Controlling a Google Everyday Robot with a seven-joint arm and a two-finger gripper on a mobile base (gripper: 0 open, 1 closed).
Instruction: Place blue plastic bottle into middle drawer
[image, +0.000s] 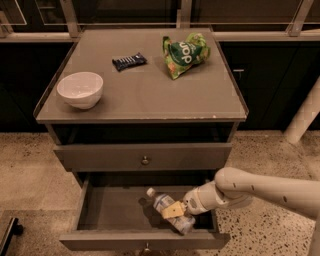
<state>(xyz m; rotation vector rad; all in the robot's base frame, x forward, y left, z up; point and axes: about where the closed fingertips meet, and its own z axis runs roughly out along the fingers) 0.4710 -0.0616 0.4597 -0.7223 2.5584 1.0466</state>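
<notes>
The blue plastic bottle (166, 209) lies tilted inside the open middle drawer (115, 212), its white cap pointing up and left. My gripper (179, 212) comes in from the right on a white arm and is shut on the bottle around its middle, low in the right half of the drawer. The bottle's bottom end is in view below the gripper, just above the drawer front. The drawer is pulled out, its grey face and brass knob at the lower edge of the view.
A closed grey drawer (144, 157) sits one level higher. On the cabinet top (145, 92) stand a white bowl (80, 89), a dark snack bar (129, 61) and a green snack bag (185, 54). A white post (305, 112) stands at the right.
</notes>
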